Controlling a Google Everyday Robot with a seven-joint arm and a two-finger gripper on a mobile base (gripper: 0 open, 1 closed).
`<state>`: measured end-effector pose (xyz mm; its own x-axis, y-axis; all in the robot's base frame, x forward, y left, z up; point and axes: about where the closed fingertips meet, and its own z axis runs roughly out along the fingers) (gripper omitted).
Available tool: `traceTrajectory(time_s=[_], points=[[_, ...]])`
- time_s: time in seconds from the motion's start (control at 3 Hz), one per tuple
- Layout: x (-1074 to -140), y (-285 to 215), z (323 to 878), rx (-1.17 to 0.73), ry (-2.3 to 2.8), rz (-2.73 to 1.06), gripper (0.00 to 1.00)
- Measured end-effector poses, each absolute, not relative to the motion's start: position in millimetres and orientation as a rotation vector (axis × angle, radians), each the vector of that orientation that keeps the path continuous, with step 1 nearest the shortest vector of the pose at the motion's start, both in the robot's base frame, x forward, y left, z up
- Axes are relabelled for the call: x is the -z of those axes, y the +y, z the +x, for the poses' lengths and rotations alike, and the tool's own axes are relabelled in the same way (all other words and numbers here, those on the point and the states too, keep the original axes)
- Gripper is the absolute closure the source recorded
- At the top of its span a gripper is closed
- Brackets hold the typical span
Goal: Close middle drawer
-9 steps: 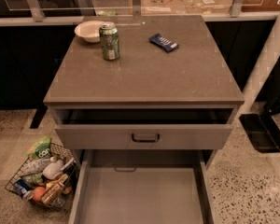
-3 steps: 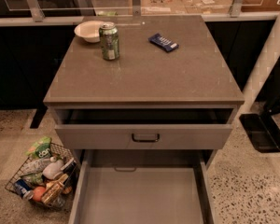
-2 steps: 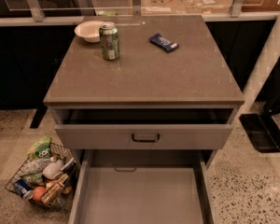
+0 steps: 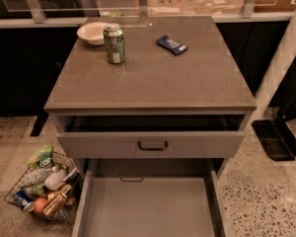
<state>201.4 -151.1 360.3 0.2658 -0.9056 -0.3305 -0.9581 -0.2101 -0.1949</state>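
The grey cabinet (image 4: 153, 83) stands in the middle of the camera view. The middle drawer (image 4: 148, 206) is pulled far out toward me, and its plain grey inside is bare and runs past the bottom edge. A small bar (image 4: 131, 179) shows at its back wall. Above it the uppermost drawer (image 4: 202, 144), with a dark bar handle (image 4: 153, 145), is out a little, leaving a dark gap under the countertop. The lowest drawer is hidden. The gripper is not in view.
On the countertop stand a green can (image 4: 114, 43), a white bowl (image 4: 91, 32) and a blue packet (image 4: 171, 44). A wire basket (image 4: 44, 189) of snacks and bottles sits on the floor at the left. A black dustpan-like thing (image 4: 272, 139) lies on the floor at the right.
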Motion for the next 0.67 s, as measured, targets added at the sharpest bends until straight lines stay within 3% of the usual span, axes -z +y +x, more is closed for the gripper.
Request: traceTrajectory(time_s=[0.67], points=[[-365,-139,245,-0.071,1.615,-2.215,1.0]])
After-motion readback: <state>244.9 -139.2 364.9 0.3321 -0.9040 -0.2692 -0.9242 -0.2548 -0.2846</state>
